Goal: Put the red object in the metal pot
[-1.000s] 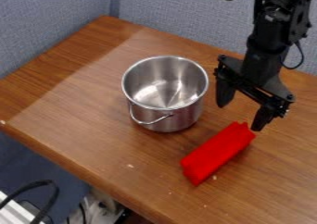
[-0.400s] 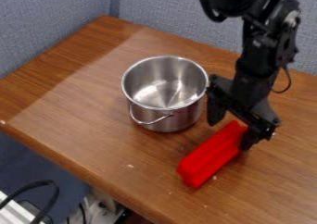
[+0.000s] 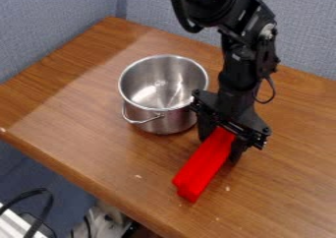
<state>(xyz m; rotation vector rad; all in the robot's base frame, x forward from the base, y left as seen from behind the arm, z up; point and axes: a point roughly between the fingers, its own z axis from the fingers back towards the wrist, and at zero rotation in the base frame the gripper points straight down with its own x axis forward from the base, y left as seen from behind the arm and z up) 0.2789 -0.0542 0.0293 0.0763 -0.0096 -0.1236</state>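
The red object (image 3: pixel 203 171) lies flat on the wooden table (image 3: pixel 66 85), near the front edge, running diagonally from lower left to upper right. My gripper (image 3: pixel 233 134) has come down over its upper end. One finger stands on each side of the block and the jaws have closed on it. The metal pot (image 3: pixel 160 94) stands upright and empty just left of the gripper, almost touching it. Its wire handle (image 3: pixel 128 114) hangs on the left side.
The table's front edge (image 3: pixel 118 178) runs diagonally just below the block. A blue partition wall (image 3: pixel 53 16) rises behind the table. Cables (image 3: pixel 27 217) lie on the floor at the lower left. The black arm (image 3: pixel 237 45) rises behind the pot's right side.
The gripper came down and to the left onto the block's upper end, and its jaws narrowed. The pot and the block both shifted a little to the left.
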